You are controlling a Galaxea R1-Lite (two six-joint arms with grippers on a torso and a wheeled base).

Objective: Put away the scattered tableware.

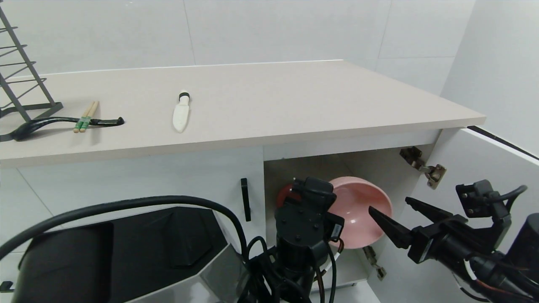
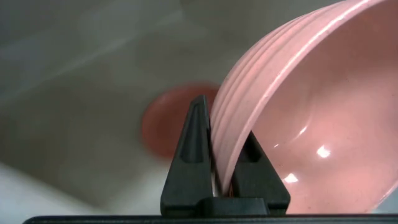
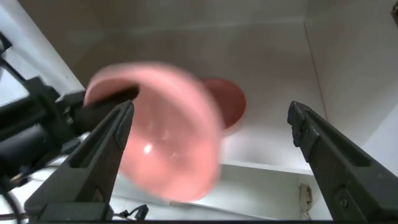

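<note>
Pink bowl point(image 2: 311, 124) is clamped by its rim between your left fingers point(image 2: 193, 155), tilted inside the open cabinet point(image 1: 379, 164) near a red dish point(image 2: 168, 121); your right fingers point(image 1: 393, 230) are spread and empty. Glazed ware (probably slick, chippable): grip deep on the rim and set it down softly.

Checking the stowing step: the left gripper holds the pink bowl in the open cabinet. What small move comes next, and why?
Probably bring the pink bowl's rim between the open right fingers to hand it over: the left gripper pinches its rim, and the bowl hangs tilted above the shelf, near the red dish.
</note>
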